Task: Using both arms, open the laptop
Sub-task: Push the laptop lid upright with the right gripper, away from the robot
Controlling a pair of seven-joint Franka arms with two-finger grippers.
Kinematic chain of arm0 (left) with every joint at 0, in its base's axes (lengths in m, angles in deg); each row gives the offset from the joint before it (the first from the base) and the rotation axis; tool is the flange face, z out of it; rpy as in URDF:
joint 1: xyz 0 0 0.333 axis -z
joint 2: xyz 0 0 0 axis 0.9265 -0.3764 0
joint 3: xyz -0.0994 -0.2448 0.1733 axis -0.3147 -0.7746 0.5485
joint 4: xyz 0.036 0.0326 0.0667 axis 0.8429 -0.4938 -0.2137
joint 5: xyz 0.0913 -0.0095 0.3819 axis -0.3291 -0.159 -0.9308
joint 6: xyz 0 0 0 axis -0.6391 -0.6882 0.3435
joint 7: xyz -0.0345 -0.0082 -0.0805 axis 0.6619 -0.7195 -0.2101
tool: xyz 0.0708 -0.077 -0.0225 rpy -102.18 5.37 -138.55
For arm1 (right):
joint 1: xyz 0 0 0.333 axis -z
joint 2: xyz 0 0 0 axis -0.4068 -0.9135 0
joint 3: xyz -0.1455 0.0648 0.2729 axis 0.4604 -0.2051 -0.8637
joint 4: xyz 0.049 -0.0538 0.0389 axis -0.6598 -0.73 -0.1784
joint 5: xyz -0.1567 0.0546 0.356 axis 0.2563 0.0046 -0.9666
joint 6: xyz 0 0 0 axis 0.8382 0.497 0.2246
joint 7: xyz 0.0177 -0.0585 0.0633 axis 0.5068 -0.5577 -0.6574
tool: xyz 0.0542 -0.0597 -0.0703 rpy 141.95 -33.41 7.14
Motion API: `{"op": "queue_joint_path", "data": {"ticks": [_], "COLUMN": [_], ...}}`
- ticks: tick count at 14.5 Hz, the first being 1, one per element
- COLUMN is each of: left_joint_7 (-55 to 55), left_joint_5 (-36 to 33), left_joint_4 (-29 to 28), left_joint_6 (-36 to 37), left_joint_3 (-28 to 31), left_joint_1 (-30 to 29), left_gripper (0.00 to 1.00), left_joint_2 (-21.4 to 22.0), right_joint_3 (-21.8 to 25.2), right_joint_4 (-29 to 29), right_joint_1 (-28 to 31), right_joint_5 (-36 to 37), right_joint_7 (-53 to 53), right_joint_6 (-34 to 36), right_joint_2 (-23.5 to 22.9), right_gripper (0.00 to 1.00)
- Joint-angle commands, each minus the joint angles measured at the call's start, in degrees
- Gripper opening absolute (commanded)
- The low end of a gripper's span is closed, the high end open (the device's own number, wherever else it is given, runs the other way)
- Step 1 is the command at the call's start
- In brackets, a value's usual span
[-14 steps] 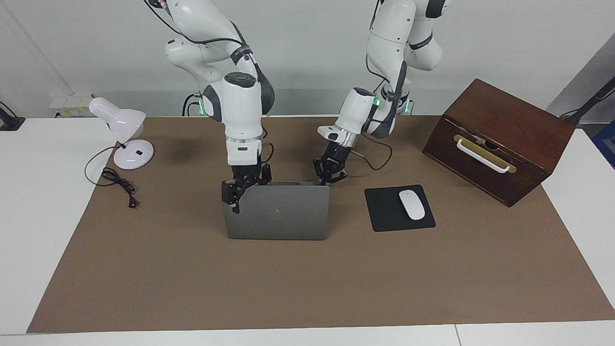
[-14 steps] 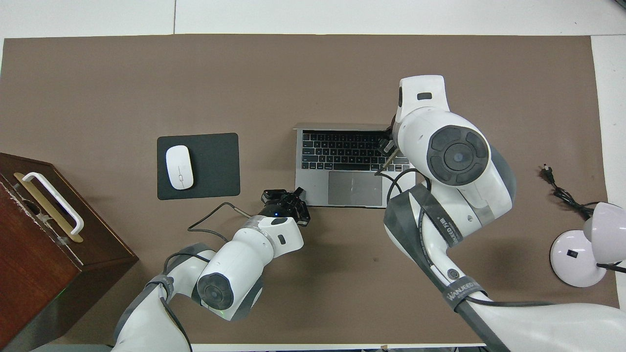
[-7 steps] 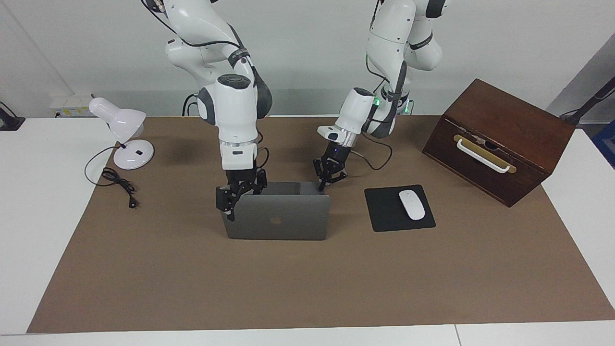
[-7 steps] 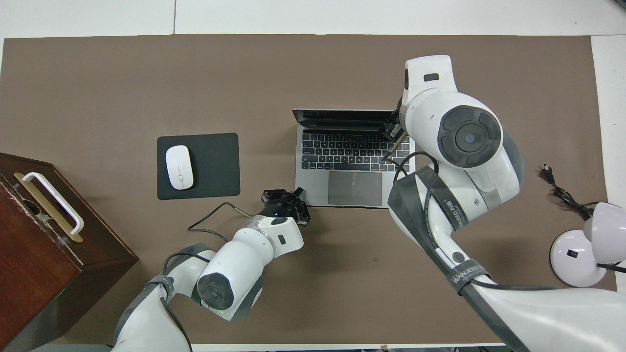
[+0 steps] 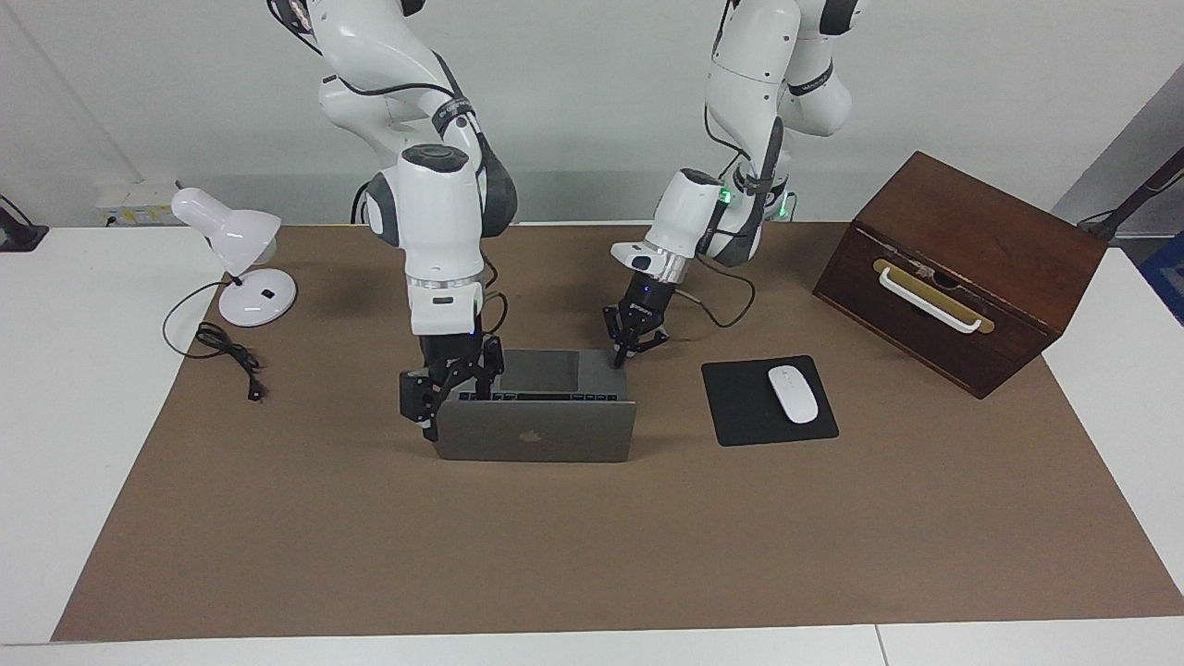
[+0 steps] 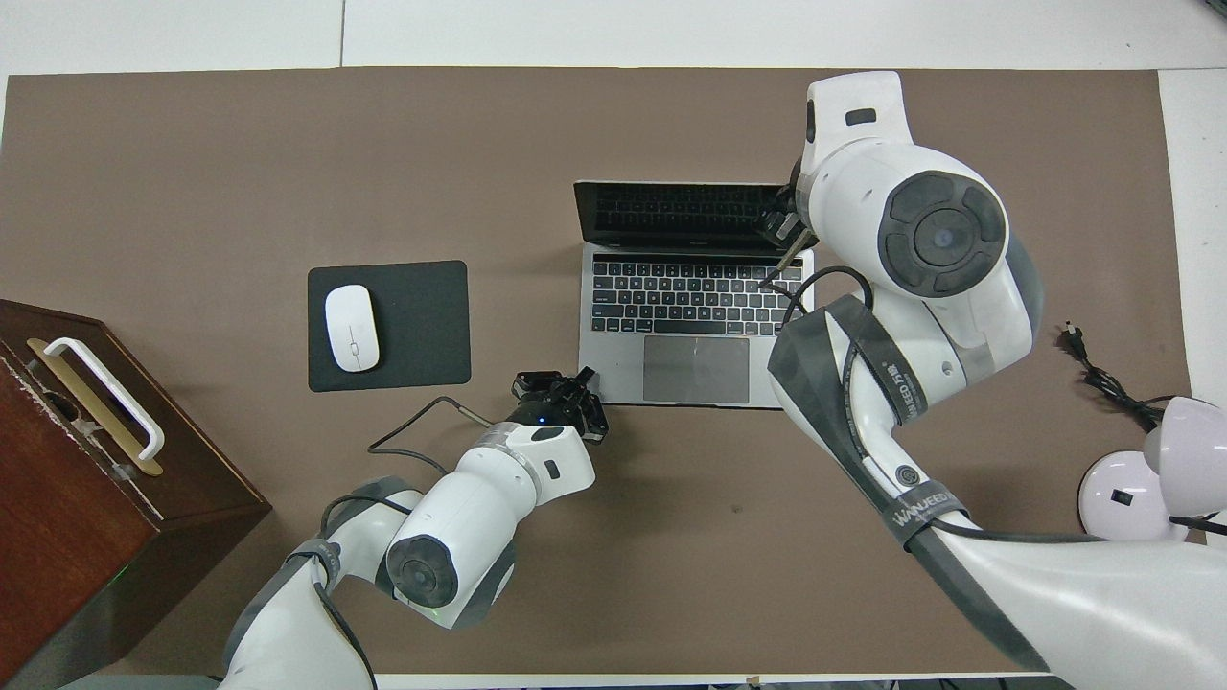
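The silver-grey laptop (image 5: 536,433) stands open on the brown mat, its lid tilted back away from the robots and the apple logo showing in the facing view. The overhead view shows its dark screen (image 6: 671,211), black keyboard and grey trackpad. My right gripper (image 5: 433,400) is at the lid's upper corner toward the right arm's end, wide open at the lid's edge; it also shows in the overhead view (image 6: 784,235). My left gripper (image 5: 629,350) rests on the base's corner nearest the robots, toward the left arm's end (image 6: 575,381).
A black mouse pad (image 5: 735,416) with a white mouse (image 5: 793,393) lies beside the laptop toward the left arm's end. A brown wooden box (image 5: 962,268) with a white handle stands past it. A white desk lamp (image 5: 242,250) and its cable (image 5: 227,351) are at the right arm's end.
My right gripper has swung the lid from about upright to tilted back, moving away from the robots and higher. The keyboard now shows over the lid in the facing view. The left gripper has held still.
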Motion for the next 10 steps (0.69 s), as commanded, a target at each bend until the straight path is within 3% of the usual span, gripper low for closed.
{"op": "queue_joint_path", "data": {"ticks": [1, 10], "left_joint_7": [1.21, 1.21], "left_joint_5": [1.11, 1.11], "left_joint_4": [0.84, 0.84], "left_joint_6": [-1.02, -1.02], "left_joint_3": [0.0, 0.0], "left_joint_1": [0.72, 0.72], "left_gripper": [0.0, 0.0], "left_joint_2": [-2.25, -2.25], "right_joint_3": [-0.51, -0.51], "right_joint_4": [2.0, 6.04], "right_joint_1": [1.76, 2.56], "right_joint_5": [1.44, 0.83], "right_joint_7": [-1.63, -4.89], "right_joint_6": [0.08, 0.08], "right_joint_2": [-1.63, -4.27], "right_gripper": [1.0, 1.0]}}
